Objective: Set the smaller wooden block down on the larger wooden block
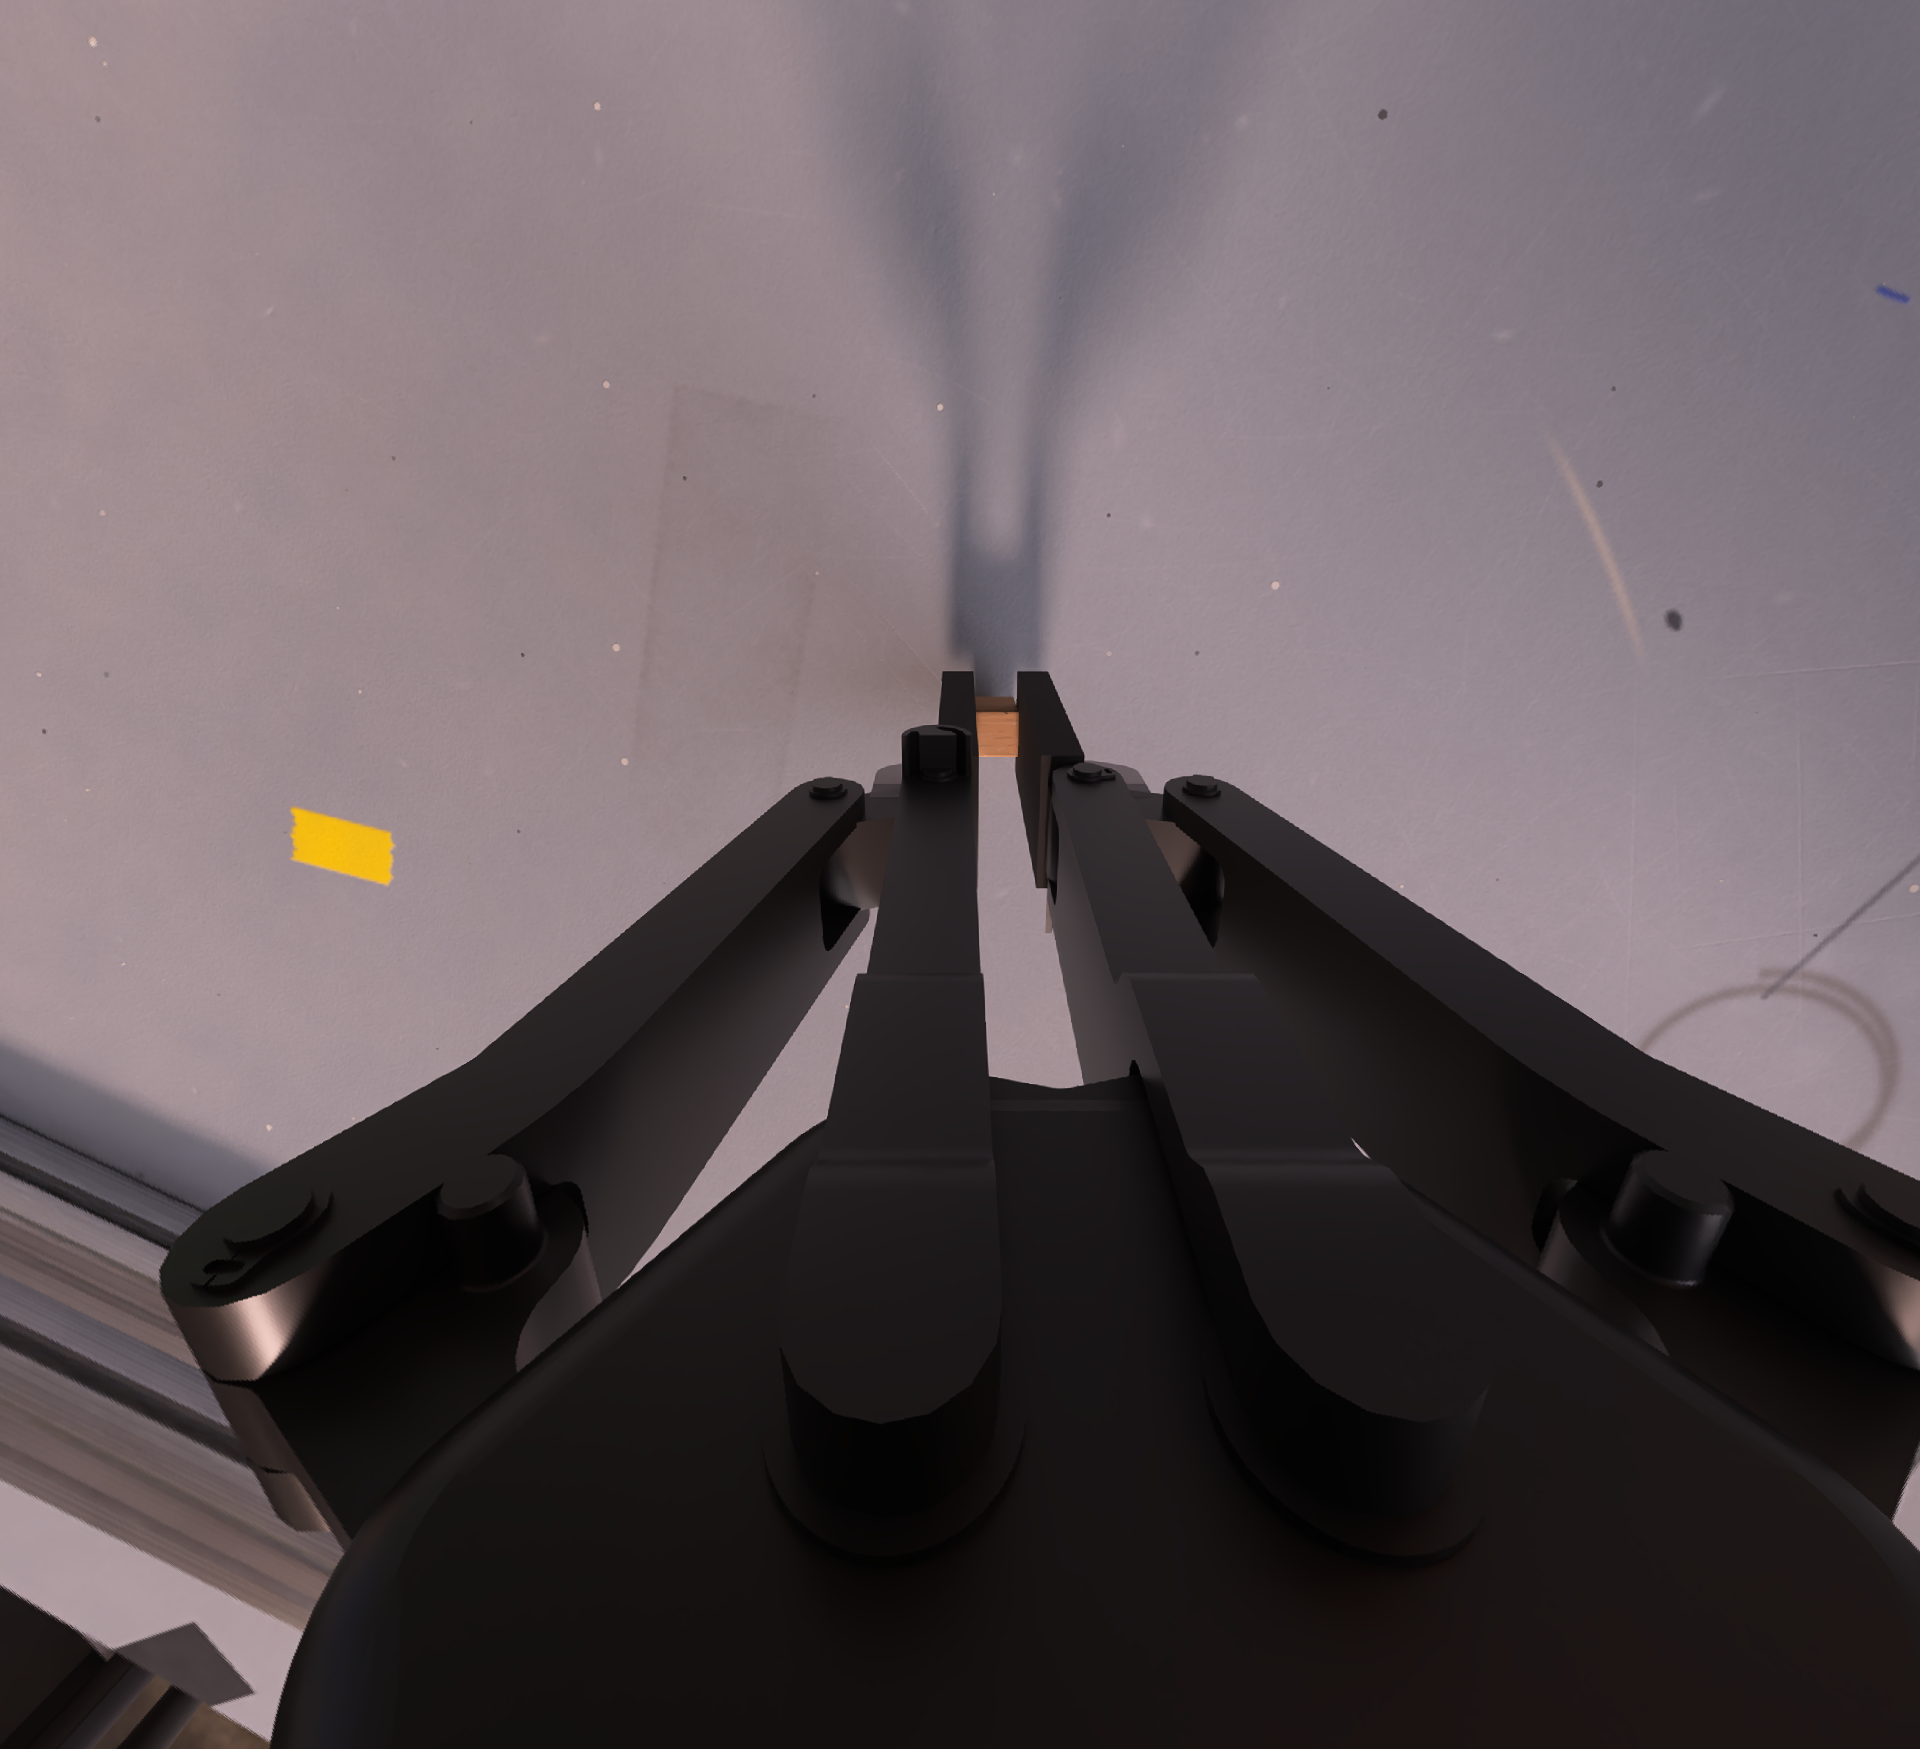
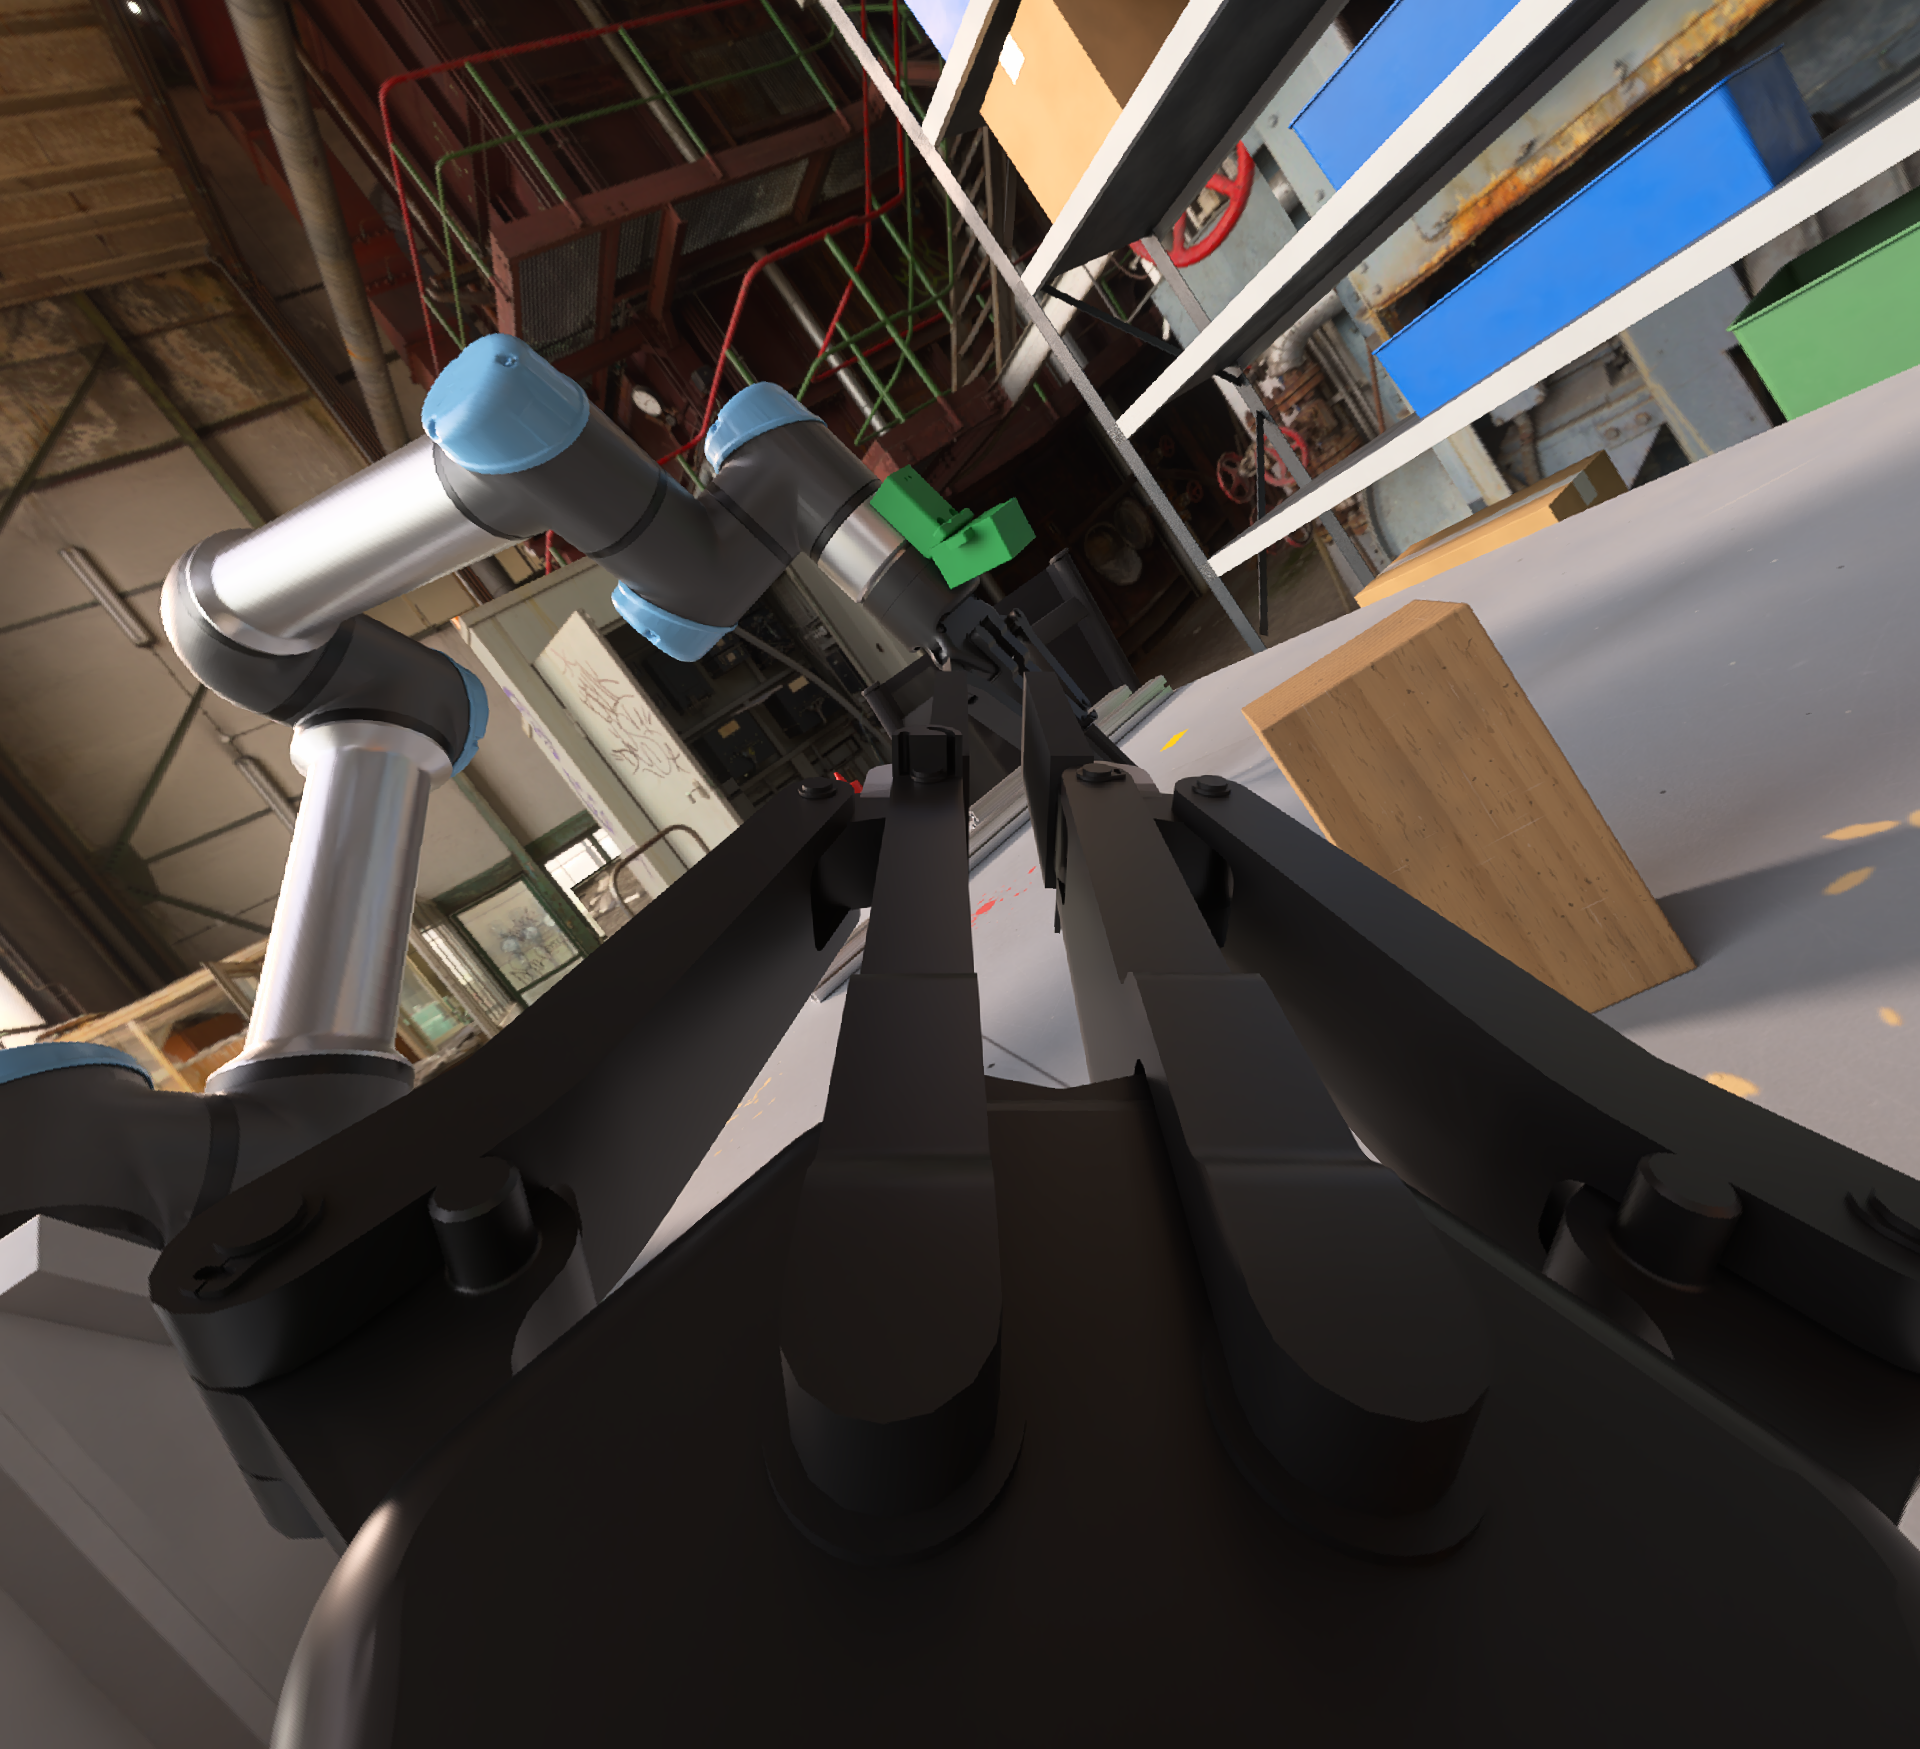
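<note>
In the left wrist view my left gripper (image 1: 995, 697) is shut on the smaller wooden block (image 1: 995, 733), a little light-brown cube pinched between the fingertips. It is at or just above the grey table (image 1: 520, 349), and the gripper's shadow meets the tips. The larger wooden block (image 2: 1455, 806), a tall light-brown slab, rests on the table in the right wrist view, to the right of my right gripper (image 2: 992, 743). That gripper's fingers are drawn close together with nothing between them. The left arm (image 2: 520, 504) and its gripper (image 2: 987, 645) show beyond them.
A yellow tape strip (image 1: 343, 847) lies on the table at the left. A metal rail (image 1: 94, 1284) marks the table edge. Shelves with blue bins (image 2: 1558, 245), a cardboard box (image 2: 1081, 58) and a green bin (image 2: 1839, 328) stand behind the table. A flat cardboard box (image 2: 1486, 536) lies by the far edge.
</note>
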Controlling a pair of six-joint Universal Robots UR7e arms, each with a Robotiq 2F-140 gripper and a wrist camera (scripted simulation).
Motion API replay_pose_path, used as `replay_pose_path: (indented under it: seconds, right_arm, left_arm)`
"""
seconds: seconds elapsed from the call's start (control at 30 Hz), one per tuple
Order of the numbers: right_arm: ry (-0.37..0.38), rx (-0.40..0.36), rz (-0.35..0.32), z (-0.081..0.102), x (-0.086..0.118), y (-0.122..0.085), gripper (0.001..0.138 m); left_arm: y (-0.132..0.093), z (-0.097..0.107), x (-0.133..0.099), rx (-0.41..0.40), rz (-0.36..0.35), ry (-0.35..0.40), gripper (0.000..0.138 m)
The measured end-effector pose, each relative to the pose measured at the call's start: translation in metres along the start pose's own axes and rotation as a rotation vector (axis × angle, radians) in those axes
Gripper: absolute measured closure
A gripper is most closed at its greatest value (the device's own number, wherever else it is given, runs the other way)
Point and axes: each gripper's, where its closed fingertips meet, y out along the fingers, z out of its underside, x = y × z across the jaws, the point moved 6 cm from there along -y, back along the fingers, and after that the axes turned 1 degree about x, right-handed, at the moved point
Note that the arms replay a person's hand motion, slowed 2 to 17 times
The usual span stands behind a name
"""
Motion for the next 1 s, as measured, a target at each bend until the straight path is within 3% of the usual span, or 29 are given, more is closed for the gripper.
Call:
replay_pose_path:
  seconds: [0.6, 1.0]
  right_arm:
    - [-0.031, 0.014, 0.039, -0.002, -0.006, -0.003, 0.124]
    - [-0.088, 0.046, 0.100, -0.006, -0.013, -0.008, 0.121]
  left_arm:
    - [-0.001, 0.001, -0.001, 0.004, 0.009, 0.002, 0.127]
    - [-0.004, 0.003, -0.003, -0.006, 0.013, 0.014, 0.127]
